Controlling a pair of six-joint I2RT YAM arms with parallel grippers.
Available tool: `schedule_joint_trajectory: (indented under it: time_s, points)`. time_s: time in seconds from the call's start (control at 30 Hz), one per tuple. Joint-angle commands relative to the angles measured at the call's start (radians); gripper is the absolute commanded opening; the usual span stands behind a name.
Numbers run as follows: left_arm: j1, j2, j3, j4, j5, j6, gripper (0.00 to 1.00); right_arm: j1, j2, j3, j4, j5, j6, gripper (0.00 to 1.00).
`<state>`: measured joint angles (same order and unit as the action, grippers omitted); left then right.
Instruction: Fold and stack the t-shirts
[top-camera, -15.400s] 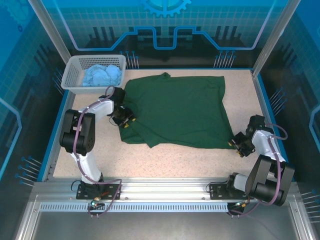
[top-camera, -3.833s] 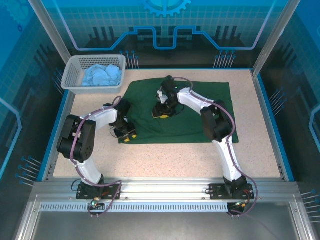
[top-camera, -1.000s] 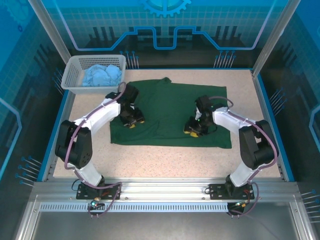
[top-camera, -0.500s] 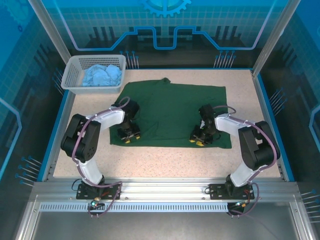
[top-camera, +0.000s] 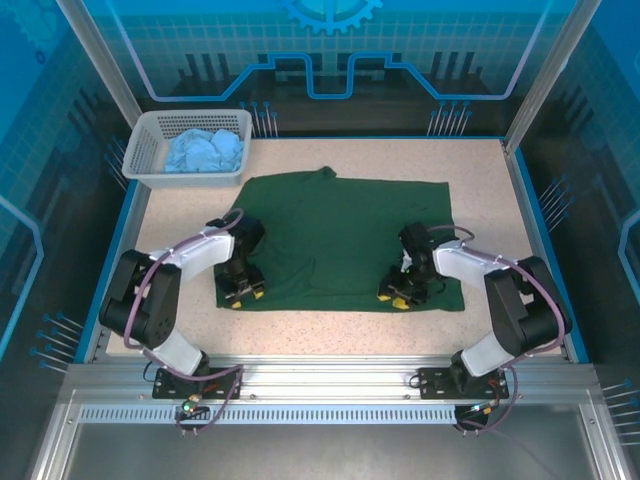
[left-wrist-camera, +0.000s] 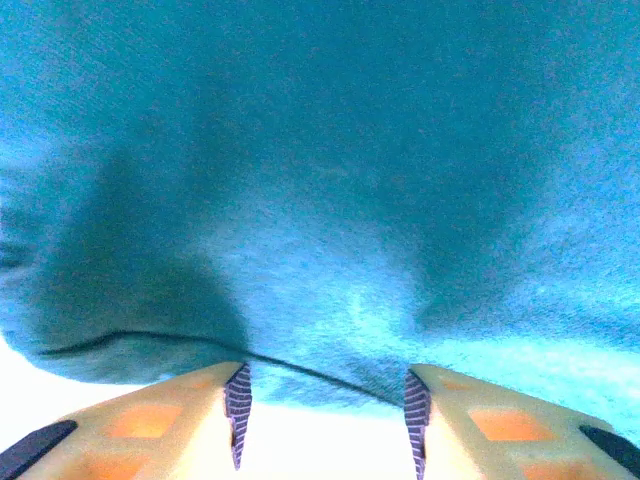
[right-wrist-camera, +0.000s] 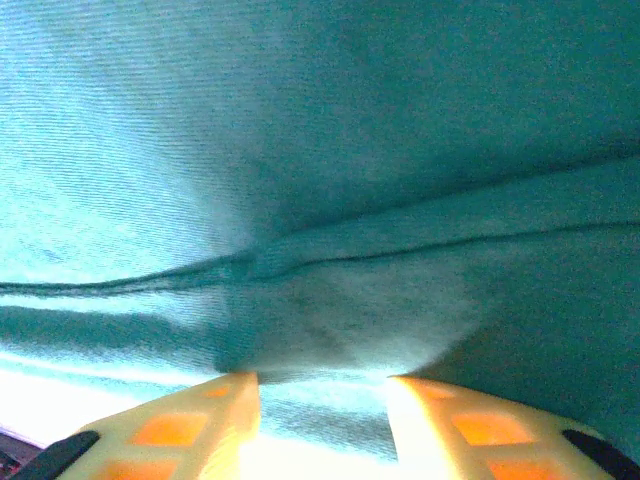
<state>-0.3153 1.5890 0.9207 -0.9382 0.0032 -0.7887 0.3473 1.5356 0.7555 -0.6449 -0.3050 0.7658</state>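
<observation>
While the left claw (top-camera: 241, 297) and right claw (top-camera: 397, 300) stand released, the green t-shirt (top-camera: 340, 235) lies flat.

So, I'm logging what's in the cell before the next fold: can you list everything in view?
green t-shirt: one, dark green, spread flat mid-table
blue t-shirt: one, light blue, crumpled in the basket
basket: one, white lattice, table's far left corner
table: one, speckled beige
left gripper: one, black with yellow fingers, jaws apart at the green t-shirt's near left edge
right gripper: one, same colours, jaws apart at its near right edge
</observation>
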Motion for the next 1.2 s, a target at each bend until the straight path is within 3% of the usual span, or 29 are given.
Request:
schedule_joint_trajectory:
  time_s: [0.0, 0.27, 0.5, 0.63, 0.77, 0.93, 1.0, 1.07, 1.17]
  points:
    - [0.021, -0.055, 0.026, -0.087, 0.001, -0.027, 0.50, 0.010, -0.033, -0.025, -0.183, 0.055, 0.027, 0.48]
    - [0.081, -0.002, 0.395, -0.091, -0.011, 0.064, 0.69, 0.003, -0.101, 0.285, -0.117, 0.170, 0.078, 0.68]
    - [0.084, 0.155, 0.688, -0.006, 0.050, 0.103, 0.76, -0.004, 0.191, 0.671, 0.135, 0.288, 0.063, 0.69]
    - [0.084, 0.148, 0.654, 0.045, 0.115, 0.092, 0.77, -0.001, 0.454, 0.946, 0.183, 0.317, 0.029, 0.69]
    - [0.085, 0.134, 0.577, 0.074, 0.098, 0.076, 0.80, 0.004, 0.728, 1.259, 0.195, 0.307, 0.001, 0.70]
    - [0.084, 0.125, 0.516, 0.126, 0.064, 0.023, 0.83, -0.015, 1.190, 1.940, -0.068, 0.222, 0.020, 0.68]
    - [0.083, 0.120, 0.493, 0.133, 0.049, 0.008, 0.84, -0.021, 1.332, 2.148, -0.092, 0.182, 0.066, 0.68]
    - [0.082, 0.117, 0.472, 0.131, 0.034, -0.009, 0.84, -0.026, 1.362, 2.158, -0.064, 0.168, 0.102, 0.68]
    - [0.082, 0.111, 0.456, 0.127, 0.032, -0.016, 0.84, -0.021, 1.292, 1.979, 0.034, 0.183, 0.079, 0.68]
